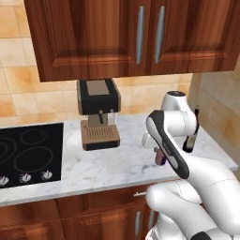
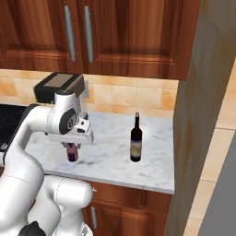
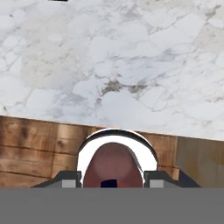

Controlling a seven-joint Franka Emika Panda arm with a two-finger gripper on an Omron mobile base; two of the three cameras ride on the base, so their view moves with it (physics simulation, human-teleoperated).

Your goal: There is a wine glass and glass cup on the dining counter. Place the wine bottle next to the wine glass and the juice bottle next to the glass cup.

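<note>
The pincer (image 3: 112, 181) is clamped on the juice bottle (image 2: 71, 152), held just above the marble worktop (image 2: 110, 156). The wine bottle (image 2: 135, 138) stands upright nearby, a coffee machine (image 1: 97, 112) and hob (image 1: 28, 152) farther left under wooden cabinets (image 1: 136, 33).

wall: tan tile (image 1: 28, 93) | cabinets (image 1: 93, 37): dark wood | worktop (image 1: 122, 161): marble | hob (image 1: 28, 152): black

Flat, even rendered lighting throughout, no source identifiable. Only soft, faint shadows are cast under the coffee machine (image 1: 98, 117) and the wine bottle (image 2: 135, 139). No glare is seen on the marble worktop (image 1: 117, 164) (veining stays readable). Slight pixel softness is noted; no edge distortion is visible.
</note>
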